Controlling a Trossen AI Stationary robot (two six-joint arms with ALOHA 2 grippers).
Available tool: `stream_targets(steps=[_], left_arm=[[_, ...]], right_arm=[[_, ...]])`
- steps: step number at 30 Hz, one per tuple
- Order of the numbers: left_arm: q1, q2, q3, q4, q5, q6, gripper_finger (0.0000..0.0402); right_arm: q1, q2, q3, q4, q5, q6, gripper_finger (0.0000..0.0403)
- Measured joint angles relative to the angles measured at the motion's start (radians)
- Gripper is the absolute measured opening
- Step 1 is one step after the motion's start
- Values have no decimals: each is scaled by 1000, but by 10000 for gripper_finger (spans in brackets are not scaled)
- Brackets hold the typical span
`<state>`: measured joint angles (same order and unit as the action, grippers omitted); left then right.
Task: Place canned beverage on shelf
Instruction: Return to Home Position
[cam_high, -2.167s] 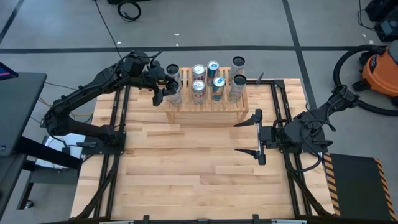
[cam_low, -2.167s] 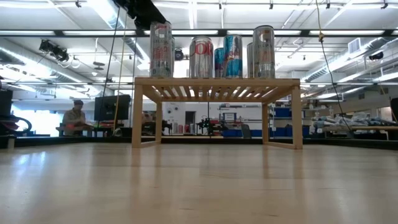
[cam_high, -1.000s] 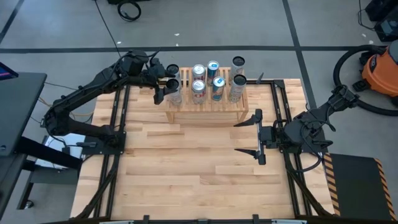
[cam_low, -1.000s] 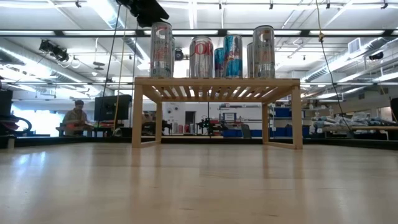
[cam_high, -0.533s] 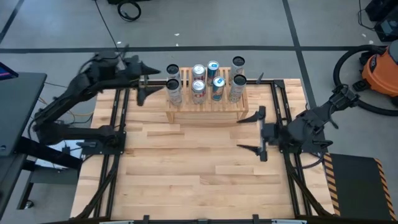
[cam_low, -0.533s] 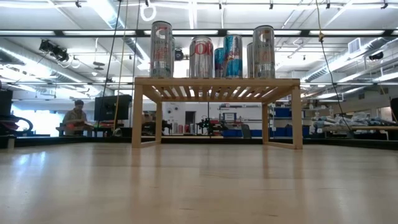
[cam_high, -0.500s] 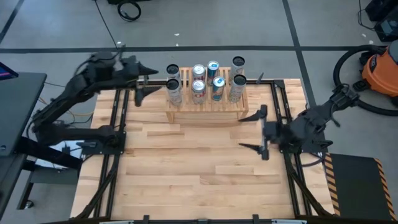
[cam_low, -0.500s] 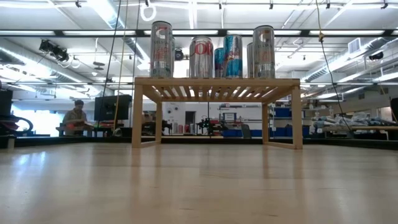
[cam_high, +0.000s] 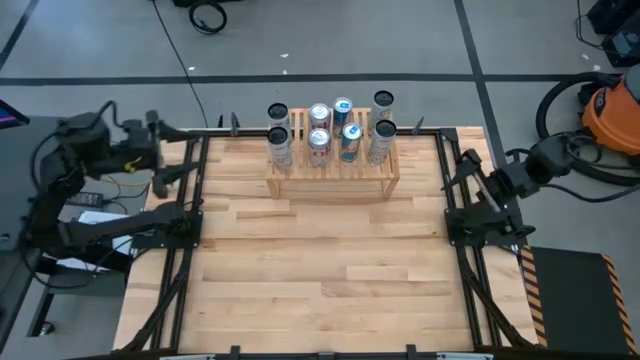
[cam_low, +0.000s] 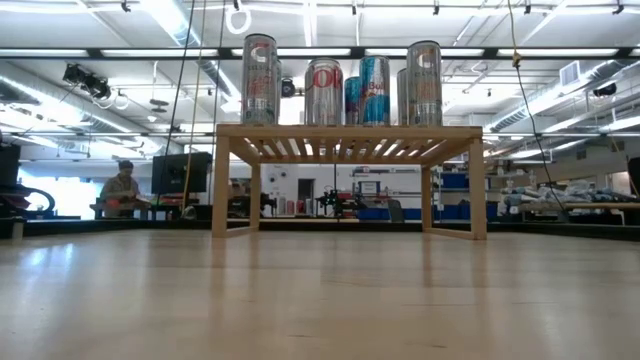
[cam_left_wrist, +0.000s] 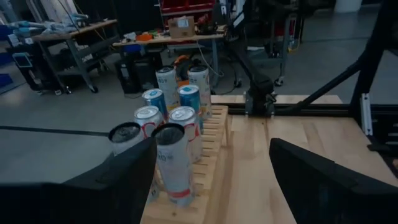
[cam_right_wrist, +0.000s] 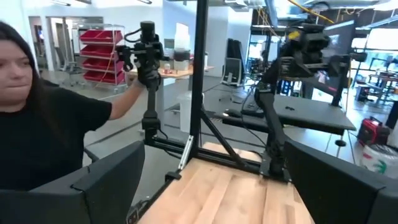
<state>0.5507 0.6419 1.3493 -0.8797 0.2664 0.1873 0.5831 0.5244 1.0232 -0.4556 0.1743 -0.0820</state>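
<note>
**Stage of task (a judgement from the layout):** the placing appears complete; all that seems left is for the arms to settle at rest.

**Shelf:** the shelf (cam_high: 332, 180) stands at the upper centre of the high view, on the far part of the table (cam_high: 320, 270); in the low view it fills the upper middle, with its legs on the tabletop.

**Contents:** eight cans (cam_high: 319, 140) stand upright on the slatted top, in two rows of four; each front can is aligned with a like one behind it; the blue cans (cam_high: 351, 132) form the third pair from the picture's left; the other pairs are silver or white, some with red lettering; no can shows on the table off the shelf.

**Grippers:** the left gripper (cam_high: 176, 152) sits at the upper left of the high view, well apart from the shelf, with its fingers spread wide and holding nothing; the right gripper (cam_high: 468, 178) sits at the right edge of the table, likewise spread and empty, as its wrist view shows.
</note>
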Motion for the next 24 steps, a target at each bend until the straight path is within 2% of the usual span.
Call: stream_targets(steps=[5,8,15,24], left_arm=[[0,-125,-87,-9,0,-47,314],[0,-205,-185,25,0,-65,314],[0,-378,-486,264,0,-127,314],[0,-522,-852,510,-16,-178,314]], right_arm=[[0,-113,-129,23,22,0,393],[0,-162,-208,68,-10,11,393],[0,-232,-368,222,-129,30,393],[0,-251,-541,360,-142,37,393]])
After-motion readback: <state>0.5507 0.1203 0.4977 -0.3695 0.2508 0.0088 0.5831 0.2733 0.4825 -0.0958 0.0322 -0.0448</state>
